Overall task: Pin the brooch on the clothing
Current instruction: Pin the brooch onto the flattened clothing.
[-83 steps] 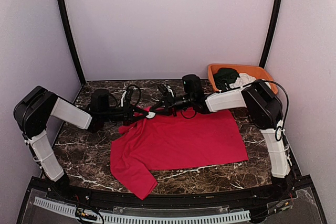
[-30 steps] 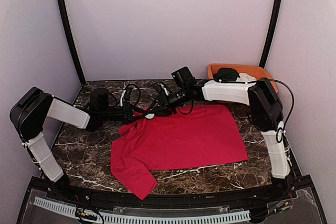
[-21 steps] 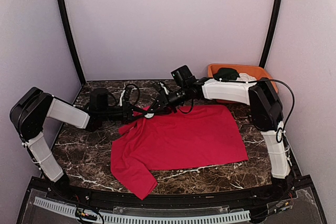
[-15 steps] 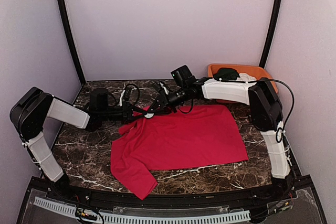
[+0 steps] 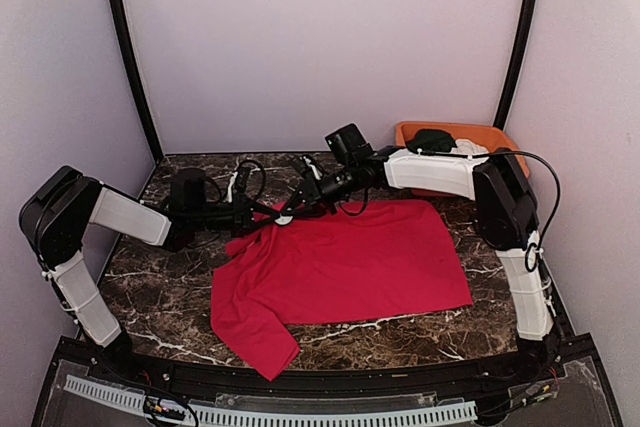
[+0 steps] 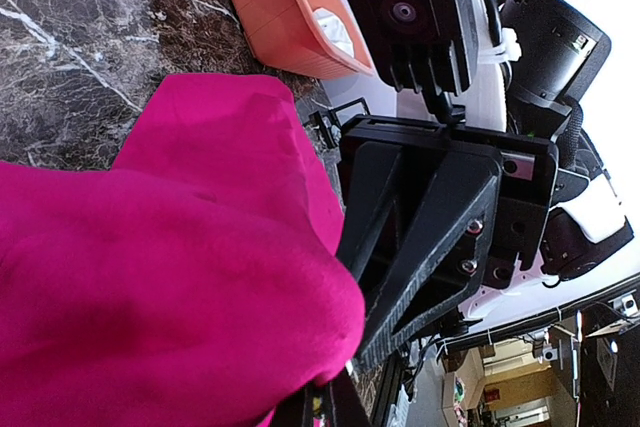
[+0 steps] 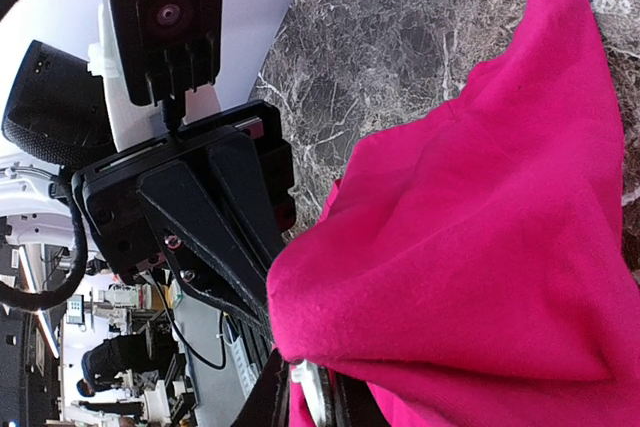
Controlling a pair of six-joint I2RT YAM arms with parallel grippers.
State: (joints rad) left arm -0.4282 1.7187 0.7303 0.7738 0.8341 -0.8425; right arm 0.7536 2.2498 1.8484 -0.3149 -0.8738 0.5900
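The clothing [image 5: 345, 257] is spread flat across the middle of the dark marble table [image 5: 160, 287], with one sleeve trailing toward the near left. Its far left corner is raised off the surface and gathered into a fold. That fold is met from both sides by the two grippers, which are set tip to tip just above the shirt's far edge. The left gripper [image 5: 258, 215], extended from the left, is clenched on the lifted red cloth. In its wrist view the fabric is seen bunched right up against the narrow, closed fingers. The right gripper [image 5: 292, 209], extended from the right, is partly open at a small white piece, the brooch [image 7: 312, 392], which is against the edge of the same fold. How much of the brooch is covered by the cloth cannot be told. At the far right corner an orange bin [image 5: 405, 130] is set, well apart from the raised corner. A dark green garment [image 5: 432, 138] and a white garment [image 5: 466, 148] are held in it, partly hidden behind the right arm.
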